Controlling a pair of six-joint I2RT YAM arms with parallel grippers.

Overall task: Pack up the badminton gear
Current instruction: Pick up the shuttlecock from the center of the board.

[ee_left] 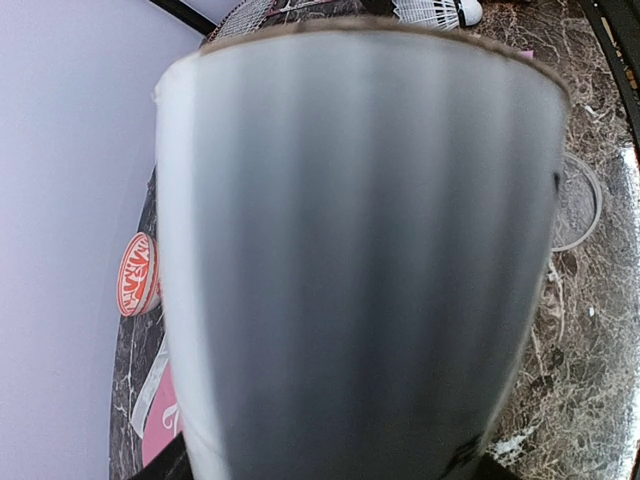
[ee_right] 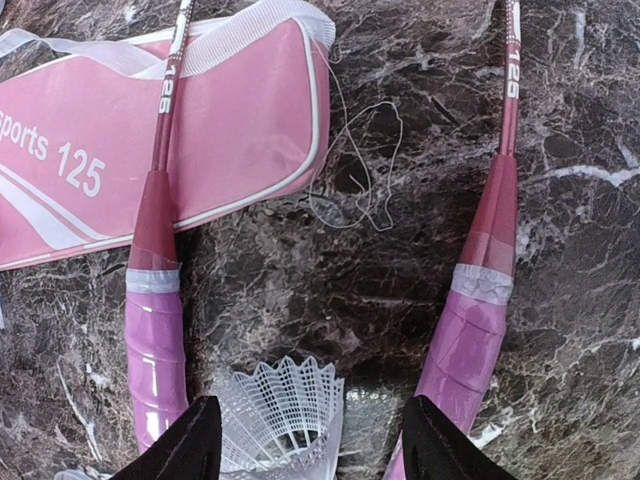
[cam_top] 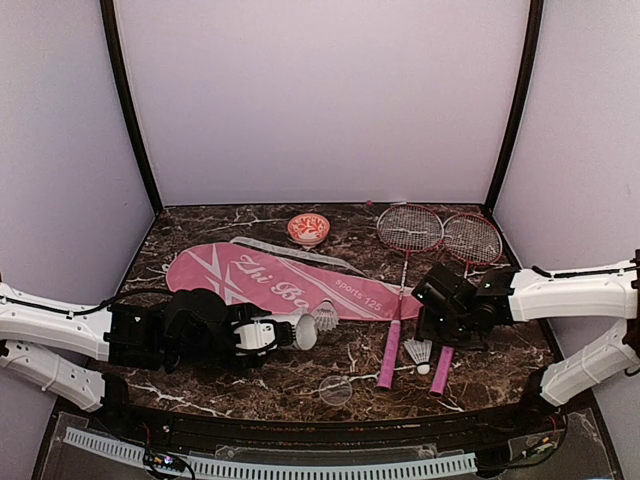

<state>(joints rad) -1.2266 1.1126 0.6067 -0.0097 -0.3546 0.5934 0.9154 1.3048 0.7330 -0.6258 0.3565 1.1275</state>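
Note:
My left gripper [cam_top: 262, 335] is shut on the long white tube [cam_top: 303, 335], held lying well above the table with its open end to the right. The tube fills the left wrist view [ee_left: 350, 250] and hides the fingers. One shuttlecock [cam_top: 325, 317] sits at the tube's mouth on the pink cover [cam_top: 260, 278]. Two red rackets [cam_top: 410, 228] [cam_top: 472, 238] lie at the right. Their pink handles [ee_right: 155, 350] [ee_right: 470, 340] flank a second shuttlecock [ee_right: 280, 415]. My right gripper [ee_right: 312, 450] hangs open over that shuttlecock, which lies nearer its left finger. No other shuttlecocks show.
The red-and-white bowl [cam_top: 308, 229] stands at the back centre. A clear round lid [cam_top: 335, 390] lies near the front edge. A loose thread [ee_right: 360, 160] lies between the racket shafts.

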